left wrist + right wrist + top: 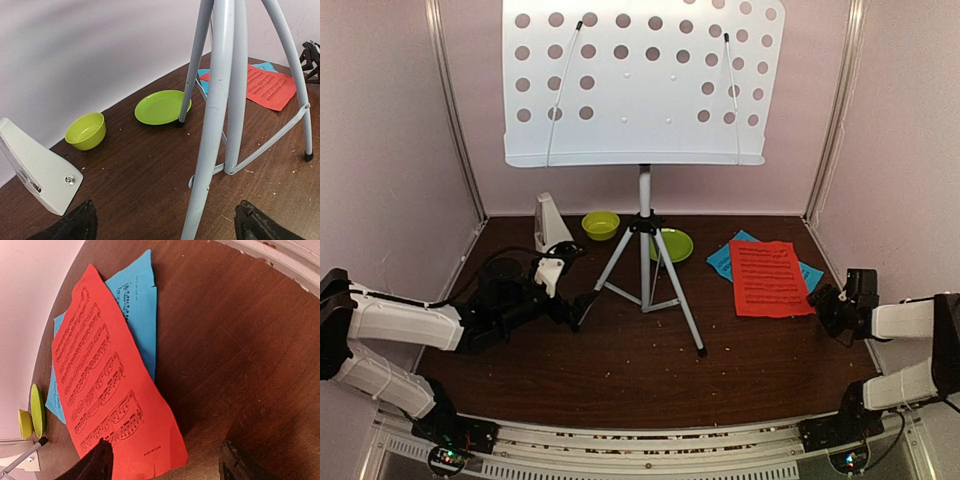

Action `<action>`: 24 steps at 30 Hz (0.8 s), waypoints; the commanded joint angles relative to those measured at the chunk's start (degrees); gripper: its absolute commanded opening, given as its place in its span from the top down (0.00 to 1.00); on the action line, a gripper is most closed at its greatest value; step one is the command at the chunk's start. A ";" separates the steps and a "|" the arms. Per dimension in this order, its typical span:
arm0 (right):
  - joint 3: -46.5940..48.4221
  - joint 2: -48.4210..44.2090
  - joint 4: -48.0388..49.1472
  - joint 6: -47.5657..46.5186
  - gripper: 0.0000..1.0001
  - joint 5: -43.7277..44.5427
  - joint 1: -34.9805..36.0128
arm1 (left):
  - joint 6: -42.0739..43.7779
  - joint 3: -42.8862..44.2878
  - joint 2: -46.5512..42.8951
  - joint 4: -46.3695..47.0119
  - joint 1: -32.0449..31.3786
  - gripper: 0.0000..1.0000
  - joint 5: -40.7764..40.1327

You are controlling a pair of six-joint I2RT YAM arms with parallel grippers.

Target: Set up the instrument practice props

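The pale grey perforated music-stand desk (638, 80) stands on the grey tripod (645, 262) mid-table. The red sheet (770, 278) lies on the blue sheet (738, 252) at the right, flat on the table. The whitish metronome (551, 222) stands at the back left. My left gripper (582, 306) is open, its jaws wide either side of a tripod leg (210, 150), not touching it. My right gripper (823, 303) is open just right of the red sheet, one finger over the sheet's near corner (150, 450).
A lime-green bowl (601, 224) and a lime-green plate (672, 245) sit behind the tripod. Pale pink walls close in the table on three sides. Crumbs are scattered on the dark wood table (620, 370).
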 commanded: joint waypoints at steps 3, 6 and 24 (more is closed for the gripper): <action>-1.18 5.92 9.98 4.18 0.31 -2.40 -0.88 | 0.21 0.04 -2.12 0.21 -0.32 0.02 -1.35; -1.23 8.09 13.18 5.30 0.35 -3.45 -1.04 | 0.24 -0.06 -2.32 0.34 -0.29 0.02 -1.53; 1.77 6.86 11.12 0.85 1.00 -2.19 -1.32 | 0.65 -0.63 -3.09 0.41 -0.29 0.02 -2.08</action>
